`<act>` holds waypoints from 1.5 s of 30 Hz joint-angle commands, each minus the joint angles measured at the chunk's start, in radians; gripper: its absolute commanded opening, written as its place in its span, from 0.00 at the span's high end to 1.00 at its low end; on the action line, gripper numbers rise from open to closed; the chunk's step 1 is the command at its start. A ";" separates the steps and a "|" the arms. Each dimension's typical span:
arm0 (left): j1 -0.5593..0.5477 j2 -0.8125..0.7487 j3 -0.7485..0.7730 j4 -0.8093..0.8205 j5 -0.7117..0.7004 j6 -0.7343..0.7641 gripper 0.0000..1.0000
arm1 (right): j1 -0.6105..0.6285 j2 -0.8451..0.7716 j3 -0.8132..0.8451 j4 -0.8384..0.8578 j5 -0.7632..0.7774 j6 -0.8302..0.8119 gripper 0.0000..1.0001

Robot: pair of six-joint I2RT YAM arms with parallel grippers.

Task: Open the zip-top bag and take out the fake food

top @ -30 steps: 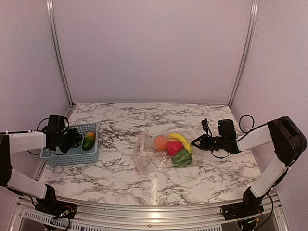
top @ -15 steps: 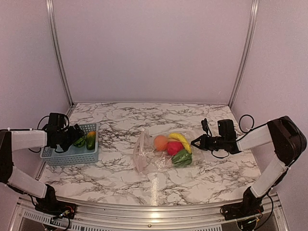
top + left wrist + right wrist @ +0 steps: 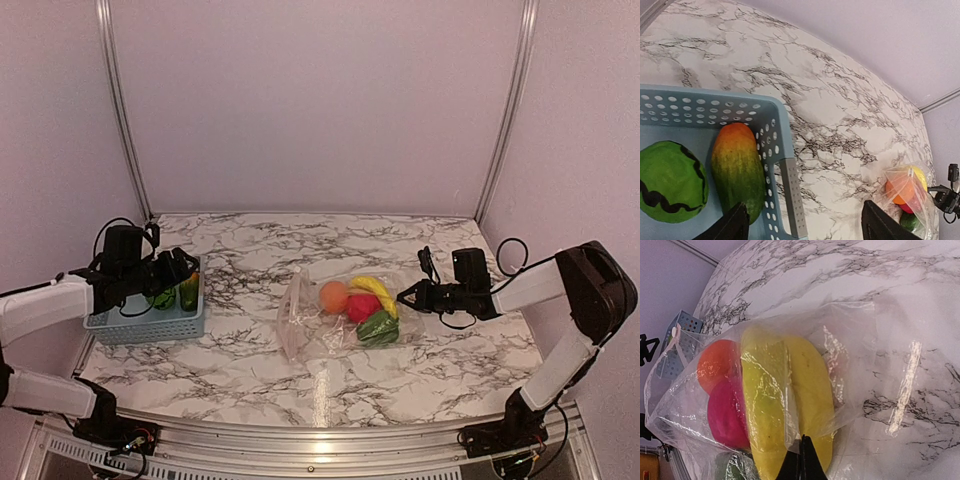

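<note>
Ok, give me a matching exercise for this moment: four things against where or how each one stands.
Things:
1 banana
2 orange-green fruit
3 left gripper
4 right gripper

States:
A open, at the blue basket
B pinched shut on the zip-top bag
C inside the bag
D lying in the basket

Pairs: 1-C, 2-D, 3-A, 4-B

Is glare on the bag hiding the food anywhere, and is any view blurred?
Right wrist: white glare streaks on the zip-top bag, but the banana reads clearly through it. Top external: sharp, one light streak on the table. Left wrist: basket sharp, left gripper dark, soft-edged.
</note>
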 commanded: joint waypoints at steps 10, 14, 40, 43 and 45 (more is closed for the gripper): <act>-0.319 0.311 0.131 0.210 0.084 0.027 0.57 | -0.013 0.020 0.034 -0.002 -0.033 -0.002 1.00; -0.369 0.423 0.183 0.251 0.121 0.025 0.62 | -0.012 0.029 0.037 -0.004 -0.043 -0.002 1.00; -0.530 0.870 0.387 0.653 0.192 -0.136 0.53 | 0.062 0.122 0.046 0.042 -0.101 0.016 1.00; -0.531 0.899 0.408 0.666 0.178 -0.141 0.45 | 0.067 0.125 0.063 0.018 -0.101 0.001 1.00; -0.534 0.910 0.416 0.678 0.166 -0.144 0.36 | 0.075 0.129 0.069 0.006 -0.103 -0.009 1.00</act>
